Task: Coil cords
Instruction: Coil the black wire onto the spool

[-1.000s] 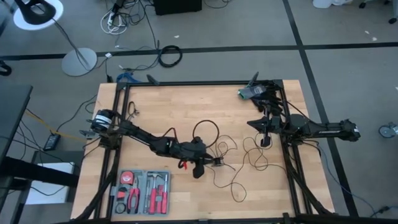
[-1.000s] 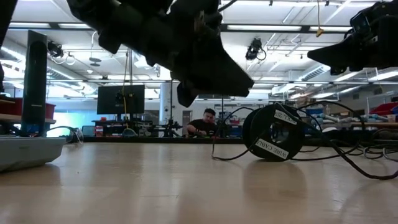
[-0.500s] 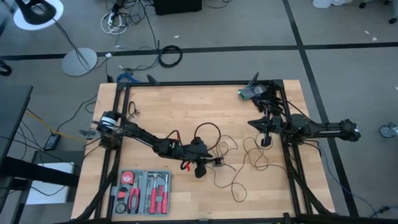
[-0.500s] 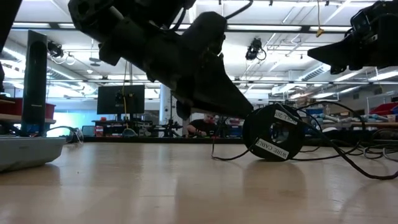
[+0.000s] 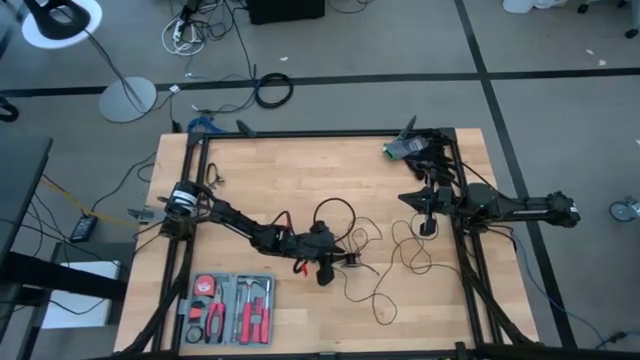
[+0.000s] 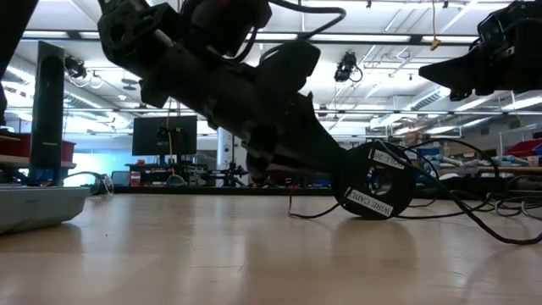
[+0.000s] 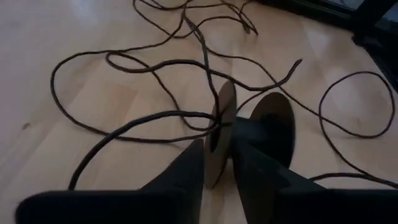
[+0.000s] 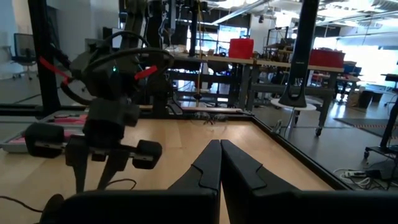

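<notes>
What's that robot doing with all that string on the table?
It is tidying a long black cord that lies in loose loops over the wooden table. The left pincer is down at the middle of the table, its fingers closing around one flat side of the small round spool the cord is joined to. The right pincer is shut, holds nothing, and waits above the table's right side.

We are looking across a workshop where ceiling strip lights (image 6: 76,36) are glowing. A monitor (image 6: 164,135) is standing behind; grey floor (image 5: 560,120) is surrounding us.
</notes>
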{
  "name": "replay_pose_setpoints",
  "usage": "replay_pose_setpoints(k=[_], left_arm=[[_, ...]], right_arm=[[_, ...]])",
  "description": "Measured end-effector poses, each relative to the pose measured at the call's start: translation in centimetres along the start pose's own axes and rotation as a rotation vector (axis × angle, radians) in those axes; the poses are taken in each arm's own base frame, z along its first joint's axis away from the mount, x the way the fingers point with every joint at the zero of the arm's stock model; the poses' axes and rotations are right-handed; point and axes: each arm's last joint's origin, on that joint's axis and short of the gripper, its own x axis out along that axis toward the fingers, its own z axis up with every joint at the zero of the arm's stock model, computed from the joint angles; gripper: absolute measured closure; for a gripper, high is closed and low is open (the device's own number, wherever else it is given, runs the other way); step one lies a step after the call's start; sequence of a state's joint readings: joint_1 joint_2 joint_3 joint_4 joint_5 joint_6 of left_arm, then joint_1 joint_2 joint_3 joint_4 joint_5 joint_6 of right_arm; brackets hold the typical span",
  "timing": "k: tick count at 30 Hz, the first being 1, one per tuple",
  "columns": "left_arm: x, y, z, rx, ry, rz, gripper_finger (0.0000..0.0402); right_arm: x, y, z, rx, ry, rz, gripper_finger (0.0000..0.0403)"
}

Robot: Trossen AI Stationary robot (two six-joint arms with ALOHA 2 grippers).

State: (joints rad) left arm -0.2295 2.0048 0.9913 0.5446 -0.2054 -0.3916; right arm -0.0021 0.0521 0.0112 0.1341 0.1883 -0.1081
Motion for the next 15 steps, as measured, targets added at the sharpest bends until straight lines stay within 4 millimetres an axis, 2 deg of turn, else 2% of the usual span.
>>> replay_pose_setpoints(k=[4, 15], left_arm=[[0.0, -0.2, 0.3, 0.012, -0.021, -0.040, 0.0386], [-0.5, -1.0, 2.3, -0.042, -0.185, -0.142, 0.0400]], right_arm=[[0.0, 0.0, 0.0, 0.000, 0.000, 0.000, 0.0394], [0.0, 0.0, 0.0, 0.000, 0.000, 0.000, 0.0394]])
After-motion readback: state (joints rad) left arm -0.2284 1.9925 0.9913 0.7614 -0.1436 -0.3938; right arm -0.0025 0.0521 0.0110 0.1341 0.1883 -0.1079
